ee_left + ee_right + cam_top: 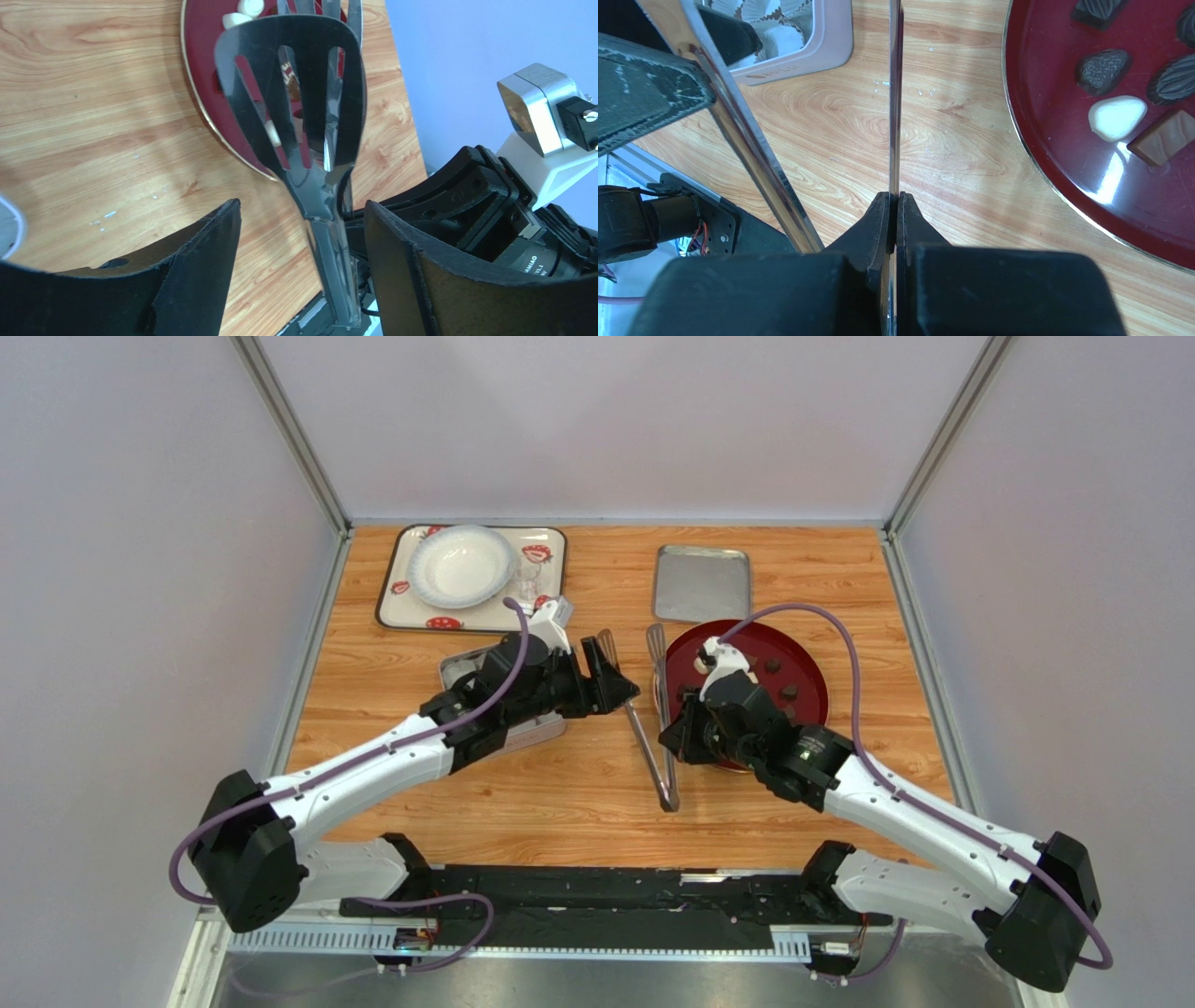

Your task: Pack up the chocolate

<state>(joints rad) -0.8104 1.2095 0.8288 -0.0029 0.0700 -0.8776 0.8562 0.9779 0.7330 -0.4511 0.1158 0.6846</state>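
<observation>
Honey-orange wood grain covers the table (589,784), the plate (1046,140) is glossy dark red with a thin gold rim, its chocolate pieces (1105,70) mostly dark brown, a few cream-white pieces (1117,117) among them, the tongs (657,735) mirror-silver, the metal tray (701,584) plain grey-silver, and the white tray (543,588) dotted with small red motifs, its bowl (460,566) plain white.

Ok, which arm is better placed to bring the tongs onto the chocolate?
Right. The right gripper is shut on one blade of the tongs, beside the red plate holding the chocolate. The left gripper straddles the other blade, open, not gripping.
</observation>
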